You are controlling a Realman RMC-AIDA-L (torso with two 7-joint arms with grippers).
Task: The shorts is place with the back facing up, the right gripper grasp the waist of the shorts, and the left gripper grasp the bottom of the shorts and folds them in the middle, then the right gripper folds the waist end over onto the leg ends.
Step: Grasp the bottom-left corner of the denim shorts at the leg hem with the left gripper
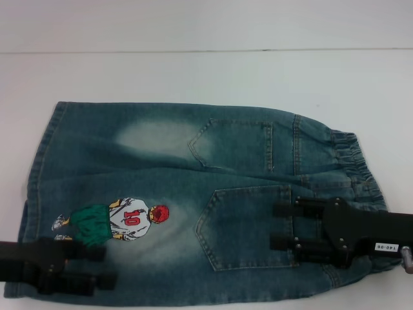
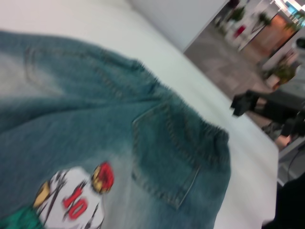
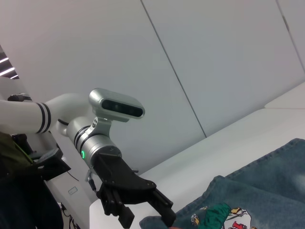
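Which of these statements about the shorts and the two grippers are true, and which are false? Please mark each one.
1. The shorts lie spread flat, not yet folded. True.
2. The embroidered player wears number 7. False: it shows 10.
3. The right gripper is over the pocket near the waist end. True.
4. The left gripper is at the waistband. False: it is at the leg ends, beside the player.
5. The right gripper's jaws are closed. False: they stand apart.
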